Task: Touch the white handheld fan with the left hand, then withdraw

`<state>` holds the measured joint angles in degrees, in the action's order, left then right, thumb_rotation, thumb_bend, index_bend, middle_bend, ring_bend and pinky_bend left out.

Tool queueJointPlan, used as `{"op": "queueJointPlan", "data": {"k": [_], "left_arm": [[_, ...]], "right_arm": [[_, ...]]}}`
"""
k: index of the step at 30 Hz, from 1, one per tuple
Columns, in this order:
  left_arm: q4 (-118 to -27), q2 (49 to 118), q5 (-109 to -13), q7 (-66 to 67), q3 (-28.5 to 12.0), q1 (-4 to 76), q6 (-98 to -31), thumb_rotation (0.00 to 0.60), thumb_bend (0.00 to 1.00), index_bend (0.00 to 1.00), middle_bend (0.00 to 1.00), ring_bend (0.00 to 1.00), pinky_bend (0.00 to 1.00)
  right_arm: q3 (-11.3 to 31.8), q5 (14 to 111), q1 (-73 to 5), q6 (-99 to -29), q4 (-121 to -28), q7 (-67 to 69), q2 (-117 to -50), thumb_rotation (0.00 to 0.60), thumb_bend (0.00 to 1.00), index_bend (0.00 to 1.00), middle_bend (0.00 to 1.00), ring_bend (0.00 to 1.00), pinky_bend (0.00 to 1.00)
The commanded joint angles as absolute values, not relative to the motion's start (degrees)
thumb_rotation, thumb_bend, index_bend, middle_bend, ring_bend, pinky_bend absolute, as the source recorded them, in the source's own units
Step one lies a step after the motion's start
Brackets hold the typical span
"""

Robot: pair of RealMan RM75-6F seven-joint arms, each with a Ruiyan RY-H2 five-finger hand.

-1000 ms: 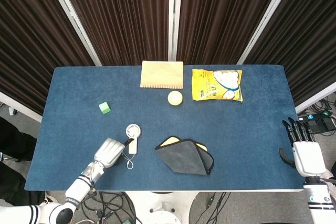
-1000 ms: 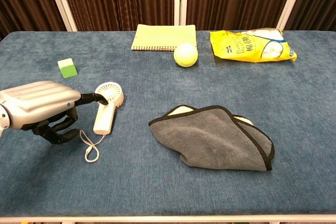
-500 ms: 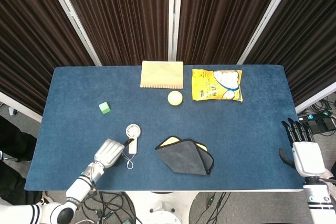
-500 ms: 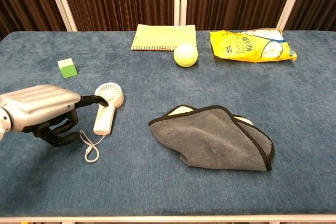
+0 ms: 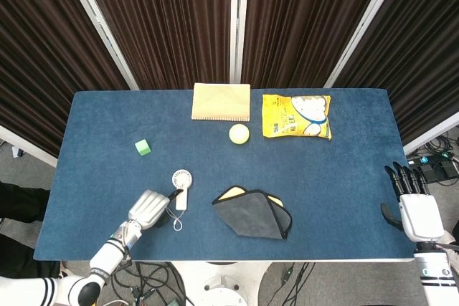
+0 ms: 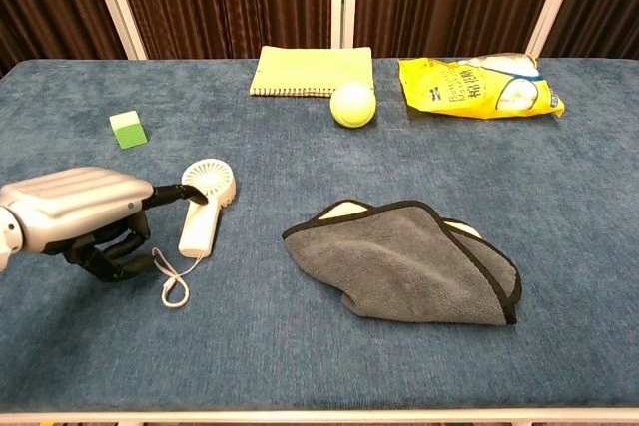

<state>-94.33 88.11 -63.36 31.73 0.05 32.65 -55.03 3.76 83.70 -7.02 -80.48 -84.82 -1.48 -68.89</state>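
The white handheld fan (image 5: 181, 185) lies flat on the blue table (image 5: 337, 170), round head away from me, with a wrist cord (image 6: 175, 281) trailing toward the front edge. My left hand (image 5: 147, 208) sits just left of it, also seen as the left hand (image 6: 80, 209) in the chest view. One dark fingertip (image 6: 193, 193) reaches out and touches the fan (image 6: 205, 202) where head meets handle, while the other fingers curl under and hold nothing. My right hand (image 5: 416, 211) rests off the table's right front corner, fingers straight and apart, empty.
A grey cloth (image 6: 409, 256) folded with its yellow underside showing lies right of the fan. Further back are a small green block (image 6: 129, 130), a yellow-green ball (image 6: 352, 104), a beige notebook (image 6: 312, 70) and a yellow snack bag (image 6: 477, 86).
My left hand has sunk slightly; its outstretched fingertip still meets the fan. The fan and the right hand have not moved.
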Motion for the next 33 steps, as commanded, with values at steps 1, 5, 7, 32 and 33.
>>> {"op": "queueJointPlan", "data": {"k": [1,5,7,32,33], "left_arm": [[-96.1,87.3,-63.7,32.6,-0.7,32.6,-57.1,0.600,0.46,0.14,0.81,0.83,0.82],[-98.8,85.8,-65.0,33.2,-1.1,32.3,-59.7,0.600,0.46,0.14,0.81,0.83,0.82],[-100.2,84.8,-65.9,33.4,-1.0,31.9,-61.0,0.600,0.46,0.15,0.81,0.83,0.82],[-93.7,76.4,-81.8,16.3,5.7,11.9,-87.5,0.600,0.03,0.14,0.02,0.00,0.11],[-93.7,76.0,-81.9,16.3,5.6,11.6,-87.6,0.600,0.03,0.14,0.02,0.00,0.11]], "right_arm": [[3.8,83.7,-7.0,-80.5,-84.7,-1.3,-68.9,0.600,0.30,0.00,0.00,0.00,0.00],[3.8,83.9,-6.9,-80.8,-84.4,-0.8,-68.8,0.600,0.30,0.00,0.00,0.00,0.00],[3.8,83.9,-6.8,-81.0,-84.3,-0.6,-68.8,0.600,0.30,0.00,0.00,0.00,0.00],[3.6,85.6,-6.0,-83.5,-85.5,-0.9,-68.7,0.600,0.30,0.00,0.00,0.00,0.00],[3.7,85.9,-6.0,-83.9,-85.7,-1.2,-68.7,0.600,0.30,0.00,0.00,0.00,0.00]]}}
